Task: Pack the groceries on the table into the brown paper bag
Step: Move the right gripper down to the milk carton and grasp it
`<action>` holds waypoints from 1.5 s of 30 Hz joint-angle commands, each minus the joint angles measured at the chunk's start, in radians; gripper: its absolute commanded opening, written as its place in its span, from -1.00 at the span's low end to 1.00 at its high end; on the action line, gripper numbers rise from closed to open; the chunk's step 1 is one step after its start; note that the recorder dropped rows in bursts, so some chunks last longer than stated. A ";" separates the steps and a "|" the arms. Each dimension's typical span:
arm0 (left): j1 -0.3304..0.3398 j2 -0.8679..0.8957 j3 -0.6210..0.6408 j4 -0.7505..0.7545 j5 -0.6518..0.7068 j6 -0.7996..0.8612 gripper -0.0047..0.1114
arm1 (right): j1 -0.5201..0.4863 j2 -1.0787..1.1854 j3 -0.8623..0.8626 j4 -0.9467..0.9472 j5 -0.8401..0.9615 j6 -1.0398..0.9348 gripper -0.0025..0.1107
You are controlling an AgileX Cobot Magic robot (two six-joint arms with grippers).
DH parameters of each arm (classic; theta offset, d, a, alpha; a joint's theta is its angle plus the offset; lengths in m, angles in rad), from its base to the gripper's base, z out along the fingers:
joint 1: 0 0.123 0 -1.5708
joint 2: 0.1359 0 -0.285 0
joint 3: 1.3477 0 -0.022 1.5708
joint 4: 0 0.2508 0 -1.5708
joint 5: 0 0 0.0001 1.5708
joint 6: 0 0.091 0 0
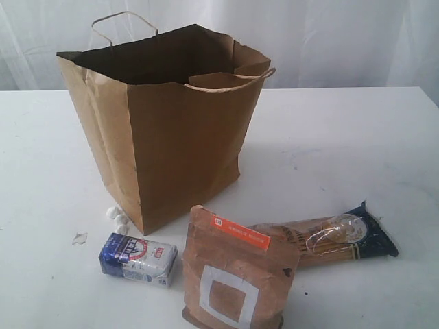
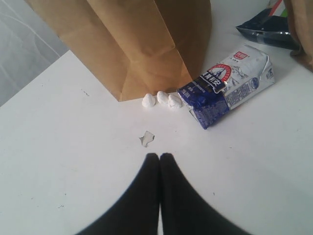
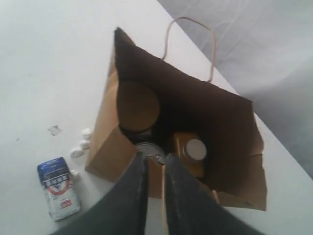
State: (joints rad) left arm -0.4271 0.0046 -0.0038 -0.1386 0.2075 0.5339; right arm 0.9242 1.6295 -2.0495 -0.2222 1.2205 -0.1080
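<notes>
left gripper [image 2: 159,155]: low, jaws pressed together, empty | right gripper [image 3: 155,157]: raised, slanting down, jaws nearly together, slim gap, empty

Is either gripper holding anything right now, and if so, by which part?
Nothing is held. The left gripper has its jaws shut on nothing above the table. The right gripper has its jaws narrowly apart and empty, facing the brown paper bag.

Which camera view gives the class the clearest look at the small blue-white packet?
The left wrist view: the small blue-white packet lies close and large, its printed face clear, beside the brown paper bag. The exterior view shows it smaller, near the bag's front corner. The right wrist view shows it small, from above.
</notes>
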 commanded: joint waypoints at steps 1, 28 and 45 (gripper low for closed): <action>-0.004 -0.005 0.004 -0.007 0.002 -0.003 -0.92 | 0.053 -0.022 0.030 0.014 0.001 0.001 -0.88; -0.004 -0.005 0.004 -0.007 0.002 -0.003 -0.92 | 0.163 -0.002 0.536 0.282 -0.051 -0.142 -0.64; -0.004 -0.005 0.004 -0.007 0.002 -0.003 -0.92 | 0.148 0.202 0.540 0.306 -0.218 -0.388 0.29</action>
State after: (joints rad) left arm -0.4271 0.0046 -0.0038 -0.1386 0.2075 0.5339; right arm 1.0860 1.8041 -1.5146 0.0874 1.0306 -0.4630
